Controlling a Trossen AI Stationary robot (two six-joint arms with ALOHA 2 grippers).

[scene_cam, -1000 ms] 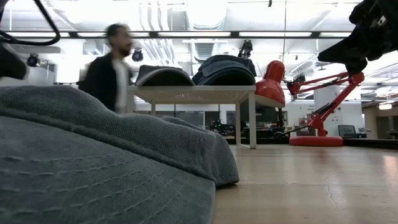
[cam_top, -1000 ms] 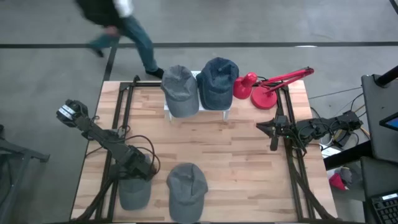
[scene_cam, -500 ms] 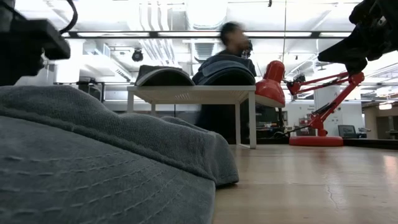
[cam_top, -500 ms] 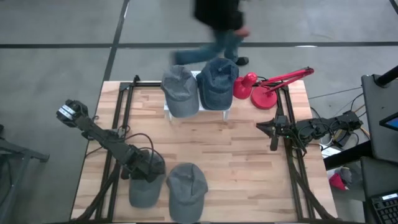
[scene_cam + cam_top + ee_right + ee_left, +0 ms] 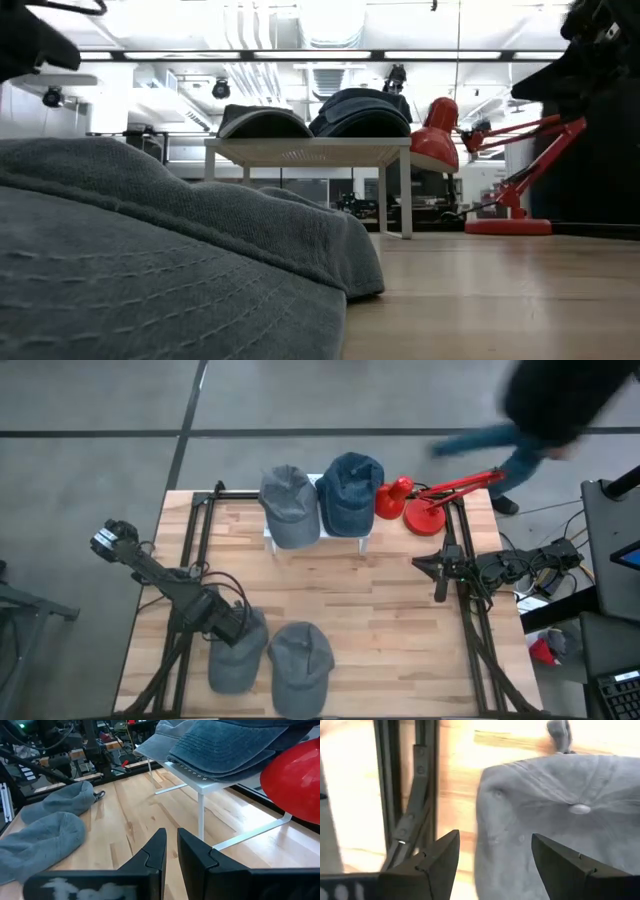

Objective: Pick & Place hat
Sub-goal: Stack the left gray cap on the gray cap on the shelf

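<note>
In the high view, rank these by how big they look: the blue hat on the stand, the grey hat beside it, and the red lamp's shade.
1-2. blue hat and grey hat: they look about alike, too close to rank.
3. red lamp shade: clearly smallest.

robotics lab: ceiling ducts (image 5: 330, 30), equipment clutter (image 5: 65, 745)

The left gripper (image 5: 238, 628) rose a little and ended over the near-left grey cap (image 5: 235, 658), jaws spread wide. That cap slid toward 6 o'clock until it lay just beside the other near grey cap (image 5: 301, 663). Behind the table, the person (image 5: 545, 405) walked from 11 o'clock across to 1 o'clock.
</note>
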